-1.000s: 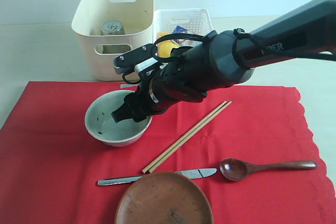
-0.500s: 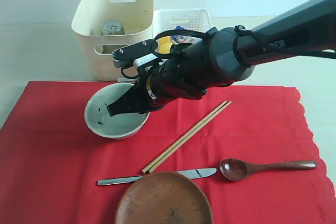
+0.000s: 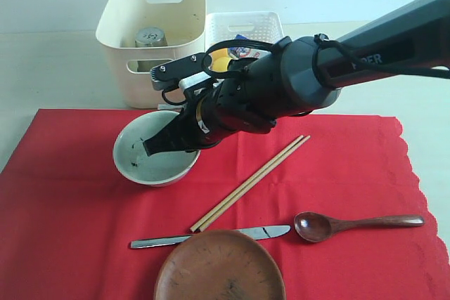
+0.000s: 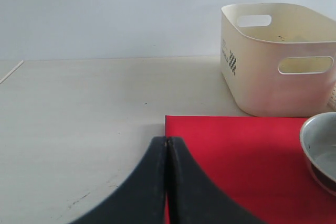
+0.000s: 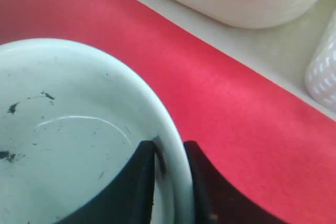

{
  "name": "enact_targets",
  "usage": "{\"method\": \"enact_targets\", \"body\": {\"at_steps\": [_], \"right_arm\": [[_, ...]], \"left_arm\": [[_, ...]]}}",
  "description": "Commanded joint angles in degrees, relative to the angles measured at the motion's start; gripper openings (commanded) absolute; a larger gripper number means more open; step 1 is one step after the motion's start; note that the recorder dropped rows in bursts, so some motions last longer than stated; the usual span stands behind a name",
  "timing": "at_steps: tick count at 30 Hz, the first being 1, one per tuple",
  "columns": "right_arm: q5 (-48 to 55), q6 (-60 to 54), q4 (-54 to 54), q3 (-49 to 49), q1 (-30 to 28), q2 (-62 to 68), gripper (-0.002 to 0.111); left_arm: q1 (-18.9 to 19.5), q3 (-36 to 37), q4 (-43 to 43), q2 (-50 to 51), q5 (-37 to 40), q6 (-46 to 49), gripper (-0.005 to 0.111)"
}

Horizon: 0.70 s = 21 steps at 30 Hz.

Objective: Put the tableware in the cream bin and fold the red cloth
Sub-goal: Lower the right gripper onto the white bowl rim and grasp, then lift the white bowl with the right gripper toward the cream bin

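Right tool (image 5: 169,149) has clamped the white speckled bowl (image 3: 140,163) by its rim, lifting it slightly.

On the dark right arm (image 3: 394,43) we read white capitals ending in "PER"; a cable hides the start. The cream bin (image 4: 262,85) carries a small dark printed mark on one wall, too fine for us to read. The steel cup (image 3: 149,36) bears markings we cannot make out.
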Motion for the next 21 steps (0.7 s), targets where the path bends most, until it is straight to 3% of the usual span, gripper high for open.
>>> {"method": "enact_targets", "body": {"at_steps": [1,21], "right_arm": [[1.5,-0.4,-0.7,0.1,-0.1,0.0,0.000],[1.3,-0.4,0.5,0.1,-0.1,0.0,0.000]], "left_arm": [[-0.3,0.1,0.2,-0.3,-0.3,0.1,0.000],[-0.3,0.1,0.2,-0.3,-0.3,0.1,0.000]]}}
